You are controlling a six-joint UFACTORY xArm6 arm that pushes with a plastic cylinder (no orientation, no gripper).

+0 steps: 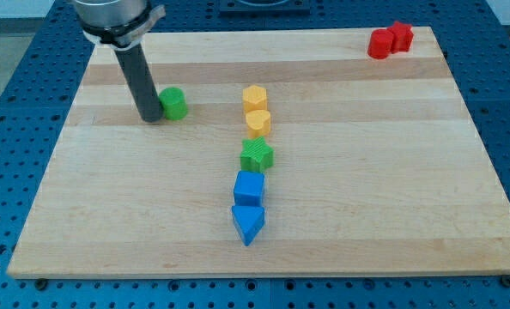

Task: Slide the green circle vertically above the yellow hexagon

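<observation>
Upper left on the surface (392, 172): green circle (173, 103), level with the yellow hexagon (254, 97) but well left of it. My tip (148, 118) touches its left side; tool is a bare rod, gripping nothing. Slide barely begun.

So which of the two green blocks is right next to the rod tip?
The green circle, alone at the view's left beside my tip; the green star sits in the middle column.

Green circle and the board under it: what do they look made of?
The green circle looks like solid matte plastic or painted wood: even colour, soft shading, no grain showing. The board looks like pale wood in glued strips, with visible grain bands and a smooth, low-sheen finish. My tip sits just at the circle's left.
</observation>
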